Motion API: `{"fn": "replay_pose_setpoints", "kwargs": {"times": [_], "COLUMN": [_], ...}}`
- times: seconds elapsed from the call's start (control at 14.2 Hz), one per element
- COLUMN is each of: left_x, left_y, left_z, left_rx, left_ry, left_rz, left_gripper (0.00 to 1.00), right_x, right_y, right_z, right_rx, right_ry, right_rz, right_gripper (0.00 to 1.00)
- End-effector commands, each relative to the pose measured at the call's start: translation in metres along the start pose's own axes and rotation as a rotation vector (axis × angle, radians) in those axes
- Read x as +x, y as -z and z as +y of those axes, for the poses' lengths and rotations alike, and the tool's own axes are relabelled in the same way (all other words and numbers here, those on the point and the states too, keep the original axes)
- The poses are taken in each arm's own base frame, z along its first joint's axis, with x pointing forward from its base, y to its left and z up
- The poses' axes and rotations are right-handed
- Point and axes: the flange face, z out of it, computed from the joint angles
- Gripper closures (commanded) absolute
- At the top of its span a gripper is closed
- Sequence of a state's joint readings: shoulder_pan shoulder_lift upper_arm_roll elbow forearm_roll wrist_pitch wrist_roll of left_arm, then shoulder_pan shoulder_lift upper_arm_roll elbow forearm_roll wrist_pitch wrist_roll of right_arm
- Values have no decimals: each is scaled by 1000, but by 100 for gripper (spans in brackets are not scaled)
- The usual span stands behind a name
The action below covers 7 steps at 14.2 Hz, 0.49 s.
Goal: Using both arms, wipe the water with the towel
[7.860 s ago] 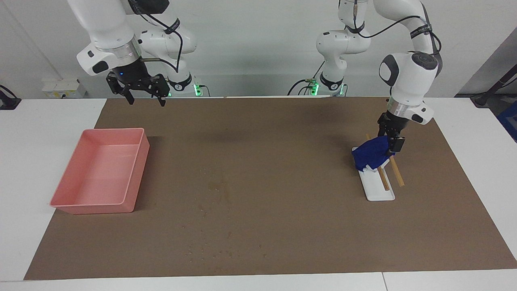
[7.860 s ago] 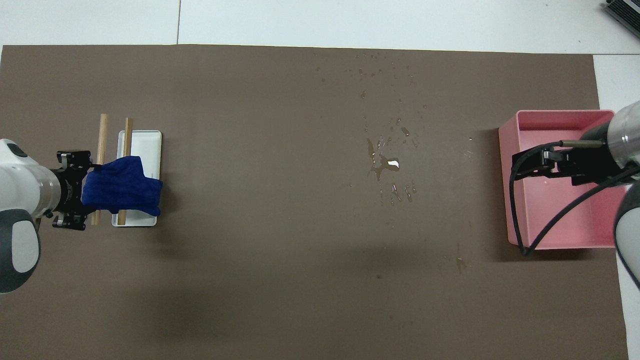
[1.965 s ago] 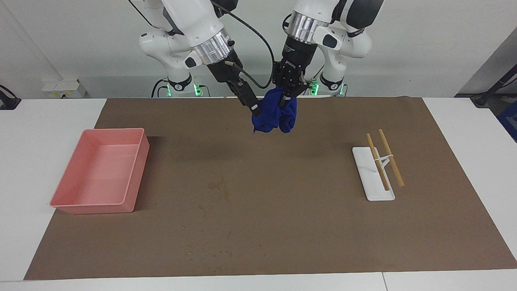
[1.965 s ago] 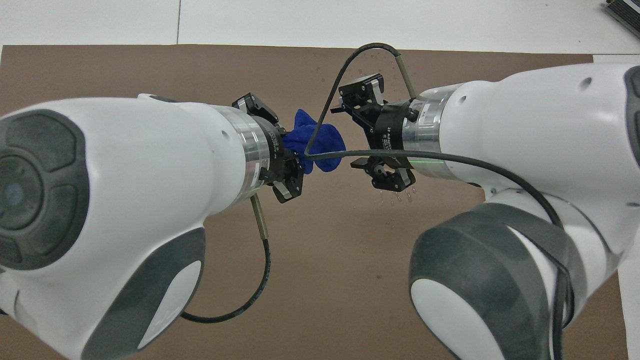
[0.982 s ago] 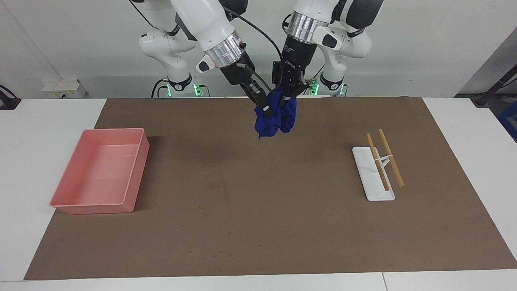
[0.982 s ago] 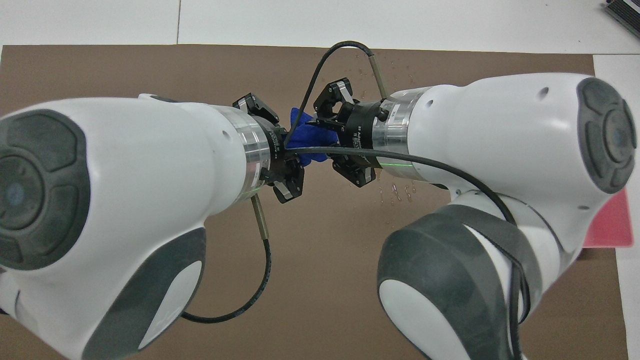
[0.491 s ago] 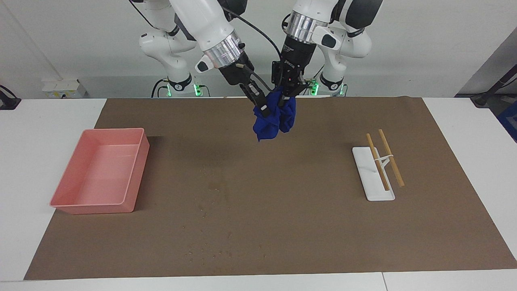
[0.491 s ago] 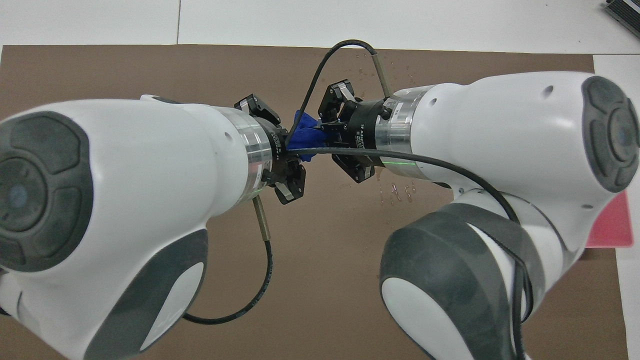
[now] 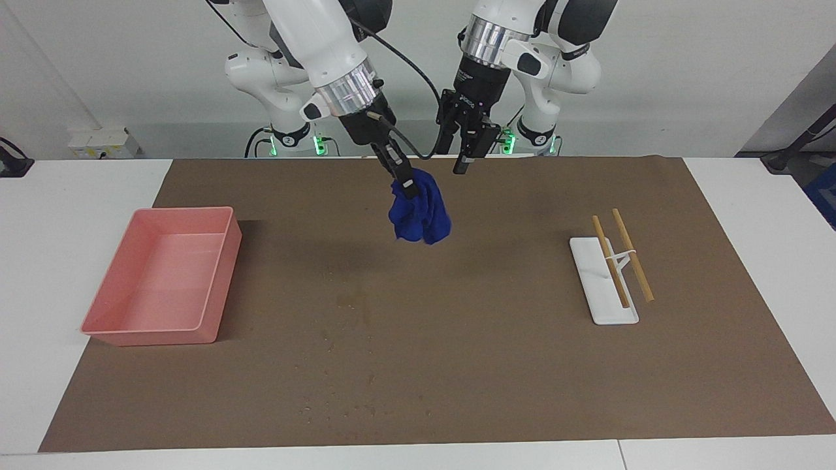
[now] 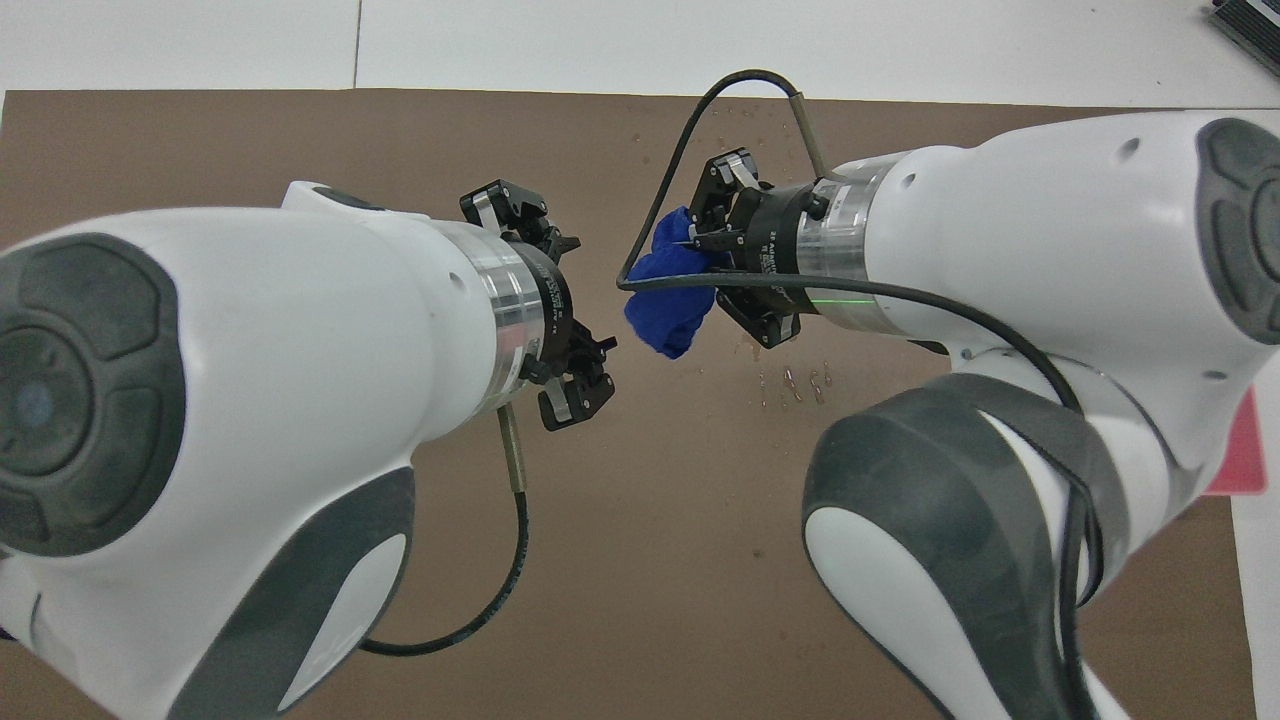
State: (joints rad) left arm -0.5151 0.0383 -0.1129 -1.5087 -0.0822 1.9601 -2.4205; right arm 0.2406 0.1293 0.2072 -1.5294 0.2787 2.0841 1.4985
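The deep-blue towel [image 9: 420, 214] hangs bunched in the air over the brown mat [image 9: 522, 365], and my right gripper [image 9: 407, 188] is shut on its top edge. In the overhead view the towel [image 10: 665, 300] droops from that same right gripper [image 10: 695, 250]. My left gripper [image 9: 450, 160] stands open just beside the towel, apart from it, with nothing in it; from overhead the left gripper [image 10: 590, 295] also shows spread fingers. The water [image 9: 353, 303] lies as small droplets and damp blotches on the mat, with more droplets [image 9: 339, 408] farther from the robots. Part of the water [image 10: 795, 385] shows below the right wrist.
A pink tray [image 9: 150, 337] sits at the right arm's end of the mat. A white stand [image 9: 610, 313] with two wooden sticks lies toward the left arm's end. Both arms crowd the air above the mat's middle.
My left gripper has opened and let go of the towel. The right gripper has swung in to the middle and taken the towel, which now hangs from it.
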Motion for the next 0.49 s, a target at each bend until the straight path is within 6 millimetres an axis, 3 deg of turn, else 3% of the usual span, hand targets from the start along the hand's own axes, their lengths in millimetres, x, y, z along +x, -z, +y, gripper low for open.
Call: {"fn": "replay_pose_setpoints", "kwargs": {"times": [0.0, 0.21, 0.42], "left_x": [36, 93, 167], "left_y": [-1, 2, 13], "left_z": [5, 46, 80], "left_rx": [21, 55, 170], "left_ry": [-110, -236, -465], "left_rz": [45, 110, 177], "left_gripper": [0, 0, 0], "right_x": [41, 99, 139], "right_y": [-2, -12, -75], "right_z": [-1, -6, -19], "right_rx": [-4, 8, 39], "right_ry": [76, 146, 157], "right_rz": [28, 54, 65], "right_gripper": [100, 100, 100]}}
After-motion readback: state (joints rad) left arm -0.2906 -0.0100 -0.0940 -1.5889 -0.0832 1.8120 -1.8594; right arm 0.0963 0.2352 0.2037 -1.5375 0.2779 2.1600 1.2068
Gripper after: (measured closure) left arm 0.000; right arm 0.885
